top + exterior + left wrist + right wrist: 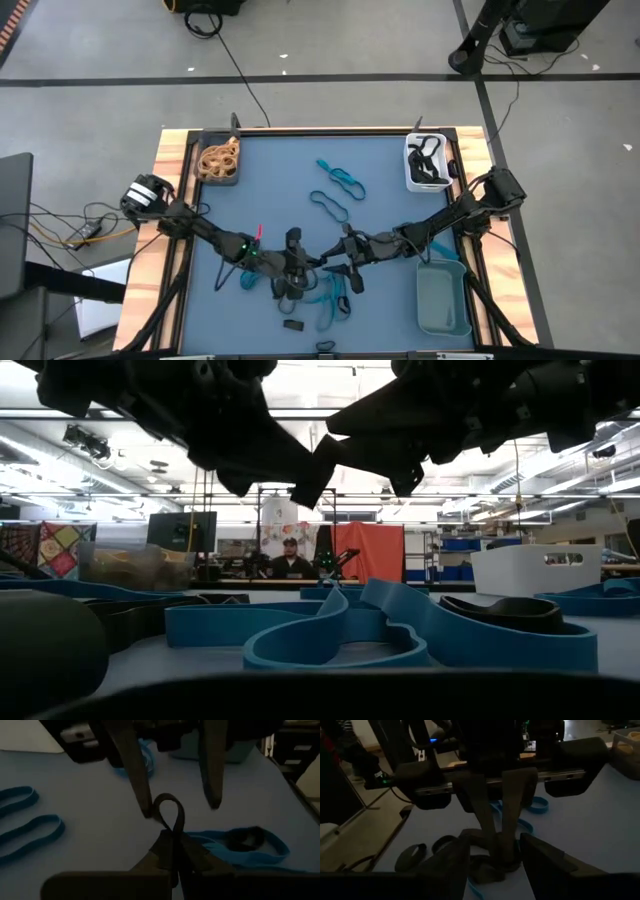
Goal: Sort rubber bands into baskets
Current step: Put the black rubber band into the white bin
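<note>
My left gripper [312,262] and my right gripper [332,262] meet tip to tip over the blue mat's near middle. The left one [172,837] is shut on a black rubber band [170,806]. The right gripper [495,844] is open, with one finger on each side of that band's loop. Tan bands fill the dark basket [218,160] at the far left. Black bands lie in the white basket [427,162] at the far right. The grey-teal basket [443,297] stands near right. My left gripper pinches the black band between its two fingertips [162,845], coming from the table's left and slanting slightly down. A small loop of the band [176,815] stands out beyond the tips. The rest hangs bunched below the fingers [487,867]. My right gripper's one fingertip [146,810] stands right against the loop; whether it touches I cannot tell.
Loose blue bands [340,180] lie toward the far side of the mat. More blue [330,295] and black bands [290,285] lie under and near the grippers. A person sits in the room beyond the table [290,560].
</note>
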